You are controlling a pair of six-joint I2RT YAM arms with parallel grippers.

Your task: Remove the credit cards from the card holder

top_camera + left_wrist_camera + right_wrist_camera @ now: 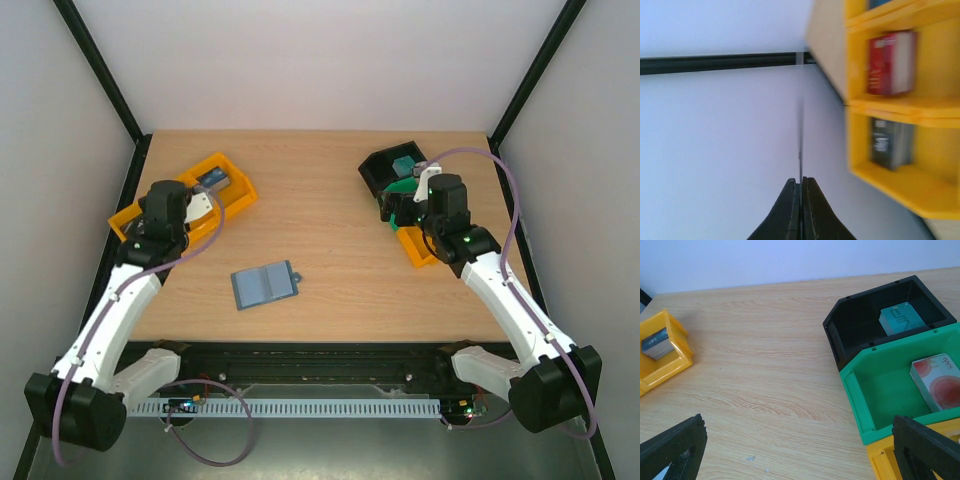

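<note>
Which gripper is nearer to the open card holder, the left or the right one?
Left. The left gripper, by the orange tray, is beyond the card holder and to its left. The right gripper, by the green tray, is farther off, beyond it and to its right.

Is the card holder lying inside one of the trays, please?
No, the card holder lies open on the bare wood of the table, near its front edge.
</note>
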